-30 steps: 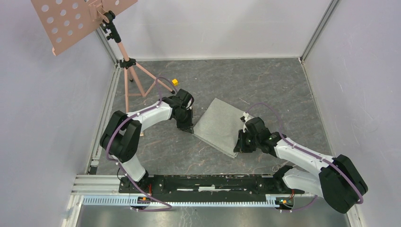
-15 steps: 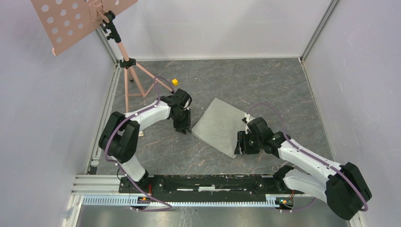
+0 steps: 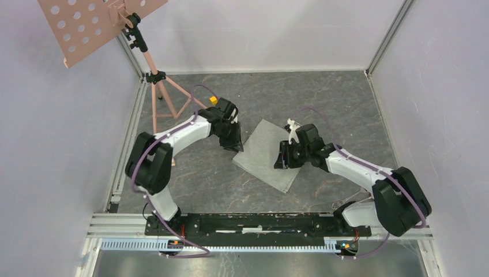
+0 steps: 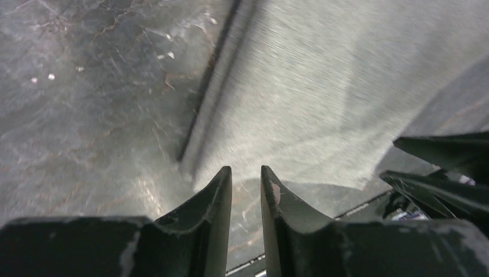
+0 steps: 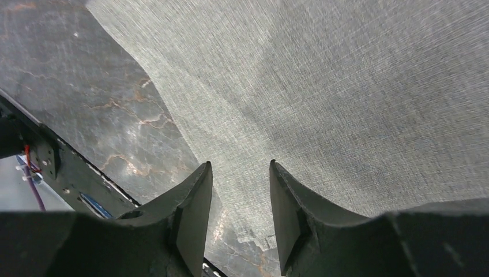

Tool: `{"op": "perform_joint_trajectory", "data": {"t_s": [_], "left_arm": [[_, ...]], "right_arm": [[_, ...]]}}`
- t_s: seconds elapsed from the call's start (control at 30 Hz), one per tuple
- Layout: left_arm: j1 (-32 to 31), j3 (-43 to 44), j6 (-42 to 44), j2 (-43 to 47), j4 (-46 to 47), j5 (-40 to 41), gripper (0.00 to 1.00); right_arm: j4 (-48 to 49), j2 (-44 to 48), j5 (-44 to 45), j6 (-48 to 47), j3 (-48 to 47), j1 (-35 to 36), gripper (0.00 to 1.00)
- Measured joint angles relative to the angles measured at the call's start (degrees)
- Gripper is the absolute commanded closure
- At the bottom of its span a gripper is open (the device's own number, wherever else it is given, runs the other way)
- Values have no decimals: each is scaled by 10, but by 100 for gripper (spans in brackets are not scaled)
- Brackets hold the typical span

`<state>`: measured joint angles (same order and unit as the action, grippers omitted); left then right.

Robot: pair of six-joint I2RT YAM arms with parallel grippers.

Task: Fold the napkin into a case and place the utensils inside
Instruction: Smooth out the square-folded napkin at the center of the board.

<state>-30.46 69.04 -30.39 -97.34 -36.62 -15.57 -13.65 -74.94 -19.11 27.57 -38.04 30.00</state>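
Napkin [image 3: 260, 154] lies flat as a folded square on the surface [image 3: 334, 104], between both arms. Left jaws are slightly parted, right jaws wider, both empty by its edges. Folding is in hand; next calls for pinching an edge.

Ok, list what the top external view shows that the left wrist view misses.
Only top external: the pink stand, the yellow cube, both whole arms and the napkin's full outline. Only left wrist: the napkin's layered side edge close up, and the narrow empty gap between the left gripper's fingers. Both: napkin lying flat on the grey table, left gripper at its edge.
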Motion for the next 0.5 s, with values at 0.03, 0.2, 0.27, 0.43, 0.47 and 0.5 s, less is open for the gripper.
{"op": "perform_joint_trajectory", "data": {"t_s": [0.03,0.2,0.27,0.43,0.47,0.5], "left_arm": [[0,1,0,-17,9,0,69],[0,-21,0,-90,40,7,72],[2,-32,-4,-88,49,4,73],[1,-50,-5,-74,67,7,72],[1,-52,-5,-71,67,9,71],[0,-54,-5,-67,65,11,71]], "right_arm": [[9,-8,-3,-1,6,0,53],[19,-34,13,-30,33,-5,53],[3,-35,29,-47,36,-14,51],[-39,-18,44,-91,14,-65,39],[-46,-17,47,-99,2,-74,39],[-53,-18,48,-107,-15,-87,39]]}}
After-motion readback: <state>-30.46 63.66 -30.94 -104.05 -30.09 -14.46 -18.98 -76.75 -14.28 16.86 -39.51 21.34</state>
